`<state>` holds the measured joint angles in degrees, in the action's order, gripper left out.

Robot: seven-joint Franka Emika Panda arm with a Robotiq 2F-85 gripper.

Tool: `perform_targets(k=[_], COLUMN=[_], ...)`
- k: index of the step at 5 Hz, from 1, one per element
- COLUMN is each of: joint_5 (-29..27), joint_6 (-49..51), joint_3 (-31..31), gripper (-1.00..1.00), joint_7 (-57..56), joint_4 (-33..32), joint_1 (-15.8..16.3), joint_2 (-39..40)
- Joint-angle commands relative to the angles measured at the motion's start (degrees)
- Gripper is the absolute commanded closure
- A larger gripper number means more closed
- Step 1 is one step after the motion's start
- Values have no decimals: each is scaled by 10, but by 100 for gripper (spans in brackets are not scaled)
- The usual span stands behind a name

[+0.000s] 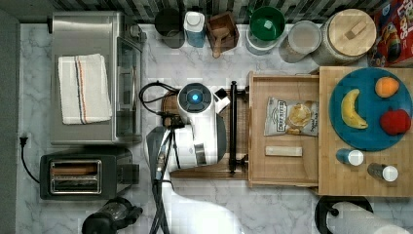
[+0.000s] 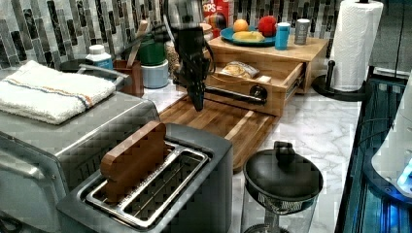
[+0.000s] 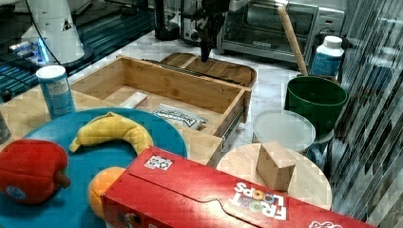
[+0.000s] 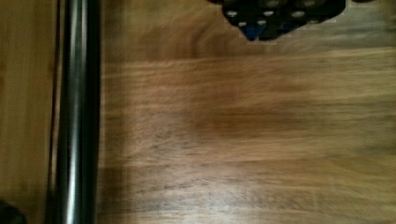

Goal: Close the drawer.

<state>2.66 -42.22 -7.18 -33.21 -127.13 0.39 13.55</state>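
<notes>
Plainly, the drawer [image 1: 285, 131] stands pulled out from under the wooden top slab [image 1: 365, 170], toward the top view's left. Inside it: a chip bag [image 1: 291, 116] and a small pale block [image 1: 283, 151]. Its black bar handle [image 1: 233, 127] runs across the front, above the darker wooden tray [image 2: 228, 121]. A blue plate [image 1: 370, 109] on the slab holds a banana [image 1: 351, 109], an orange [image 1: 386, 87] and a red apple [image 1: 395, 121]. The gripper [image 2: 197, 103] hangs over the tray just beside the handle; its fingers are pressed together. In the top view the arm covers much of the tray.
</notes>
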Motion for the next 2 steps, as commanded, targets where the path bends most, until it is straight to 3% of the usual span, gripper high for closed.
perform_targets(k=[1, 2], joint_5=[29, 51], joint_6=[-16, -35], joint_3=[6, 14], gripper=[100, 100], joint_7=[-80, -96], joint_4=[1, -12], joint_1=[-26, -35], joint_2=[-14, -26])
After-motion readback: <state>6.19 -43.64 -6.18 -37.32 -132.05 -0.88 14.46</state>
